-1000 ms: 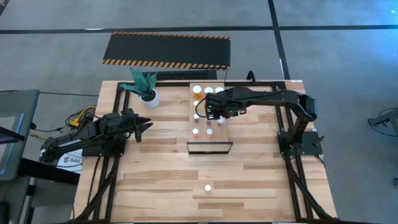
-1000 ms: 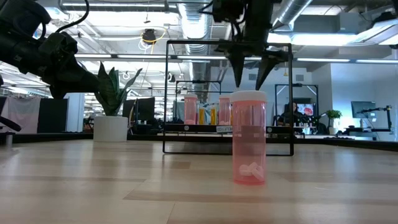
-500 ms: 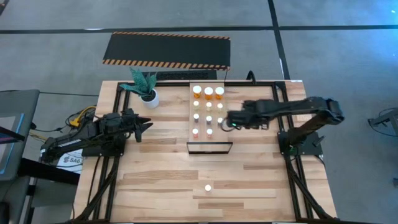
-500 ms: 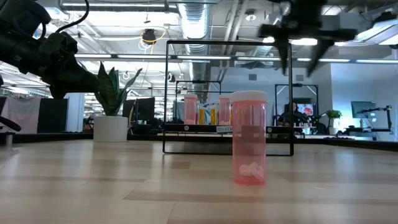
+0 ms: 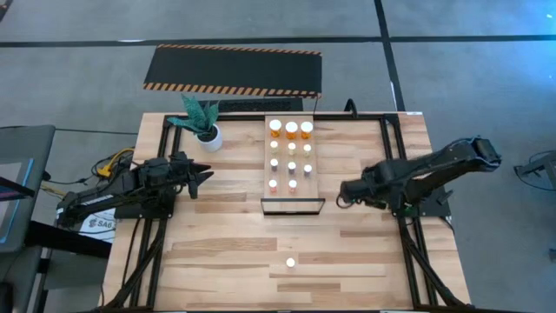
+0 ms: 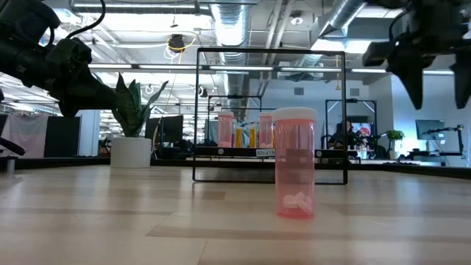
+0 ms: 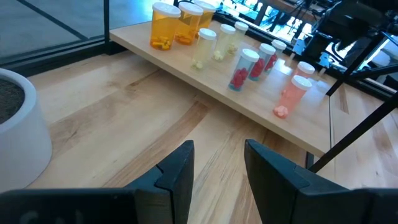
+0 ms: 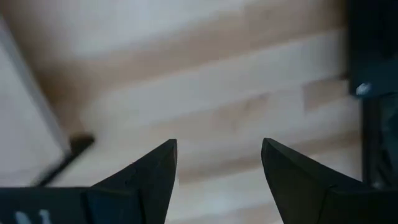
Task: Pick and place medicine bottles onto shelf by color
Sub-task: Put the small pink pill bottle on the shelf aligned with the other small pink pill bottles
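While one pink bottle (image 5: 291, 261) waits near the table's front edge, the right gripper (image 5: 340, 195) hangs empty, jaws apart, beside the shelf (image 5: 290, 161) — likely heading for it.

White round pot with a green spiky-leaved plant (image 5: 205, 124) sits at the far left of the light plank wooden tabletop (image 5: 217, 243), upright; the low view shows it (image 6: 132, 129) at left too. Black rectangular mat with orange-striped long edges (image 5: 233, 69) lies on the grey floor just beyond the table's far edge. Bundle of orange and yellow cables (image 5: 111, 163) off the table's left side.
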### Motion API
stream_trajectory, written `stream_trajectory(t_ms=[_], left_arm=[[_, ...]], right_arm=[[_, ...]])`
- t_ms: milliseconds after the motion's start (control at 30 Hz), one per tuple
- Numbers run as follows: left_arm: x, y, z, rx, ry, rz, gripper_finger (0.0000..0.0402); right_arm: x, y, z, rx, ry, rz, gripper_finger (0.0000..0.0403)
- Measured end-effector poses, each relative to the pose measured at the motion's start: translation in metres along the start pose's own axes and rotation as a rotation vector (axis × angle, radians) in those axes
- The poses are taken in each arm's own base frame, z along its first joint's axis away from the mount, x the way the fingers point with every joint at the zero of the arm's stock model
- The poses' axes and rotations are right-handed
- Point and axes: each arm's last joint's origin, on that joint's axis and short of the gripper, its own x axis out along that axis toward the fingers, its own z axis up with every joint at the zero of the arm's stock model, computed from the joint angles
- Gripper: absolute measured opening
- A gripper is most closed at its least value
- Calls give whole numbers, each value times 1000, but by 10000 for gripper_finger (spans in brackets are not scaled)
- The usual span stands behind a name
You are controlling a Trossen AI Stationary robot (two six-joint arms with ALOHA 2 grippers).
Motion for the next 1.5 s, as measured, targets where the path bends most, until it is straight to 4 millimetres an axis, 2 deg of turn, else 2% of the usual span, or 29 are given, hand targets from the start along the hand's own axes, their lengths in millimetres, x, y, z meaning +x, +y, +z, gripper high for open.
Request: stream_trajectory(t_ms=[300,567,833,1000,1133,1333,1500], left_arm=[[0,0,0,0,0,0,128],[0,0,0,0,0,0,128],[0,0,0,0,0,0,128],[0,0,0,0,0,0,128],[0,0,0,0,0,0,128],[0,0,0,0,0,0,128],[0,0,0,0,0,0,128]], right_arm=[[21,-4,-61,-158,54,38,256],[29,29,-113,-330,57,-28,241],[20,51,-167,-547,-23,38,173],[28,73,-186,-700,-27,65,130],[31,95,-195,-804,-23,85,121],[32,117,-204,-900,-18,108,155],[26,125,-211,-978,-4,141,196]])
